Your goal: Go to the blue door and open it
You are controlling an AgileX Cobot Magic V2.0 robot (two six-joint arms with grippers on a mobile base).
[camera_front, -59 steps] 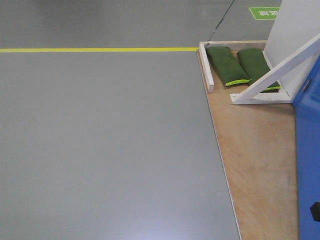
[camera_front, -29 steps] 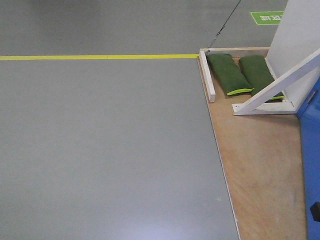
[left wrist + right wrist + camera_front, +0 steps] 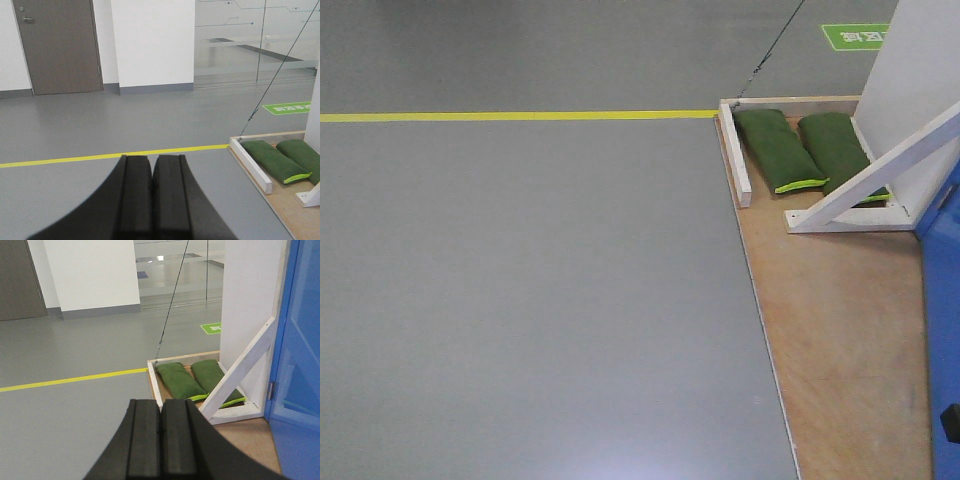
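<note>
Plainly, the left gripper [image 3: 152, 192] and right gripper [image 3: 161, 437] sit pressed together, the blue door [image 3: 301, 355] beside the white brace [image 3: 236, 371].

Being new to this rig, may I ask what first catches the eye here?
The glossy blue door fills the right edge of the right wrist view. Left of it, two green sandbags lie on a plywood platform behind a white slanted brace. A yellow floor line crosses the grey floor.

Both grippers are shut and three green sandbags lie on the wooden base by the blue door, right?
No, two sandbags, not three, as the front view shows. The left gripper and right gripper are shut; the base is beside the blue door.
</note>
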